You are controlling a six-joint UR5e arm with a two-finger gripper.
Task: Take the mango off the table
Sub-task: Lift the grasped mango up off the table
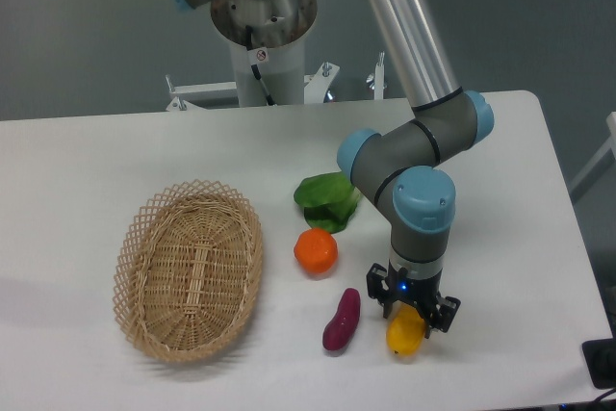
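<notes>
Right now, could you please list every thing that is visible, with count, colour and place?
oval woven wicker basket: one, tan, left part of the table.
round orange fruit: one, orange, right of the basket.
green leafy vegetable: one, green, behind the orange fruit.
purple sweet-potato-shaped piece: one, purple, front, beside the mango.
elongated yellow mango: one, yellow-orange, front right, under the gripper.
white table: one, white, under everything.
arm: one, grey and blue.
gripper: one, black, fingers astride the mango.

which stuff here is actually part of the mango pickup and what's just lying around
Part of the job: mango, gripper down around it, table.

Just lying about: wicker basket, round orange fruit, purple piece, green leafy vegetable.
</notes>
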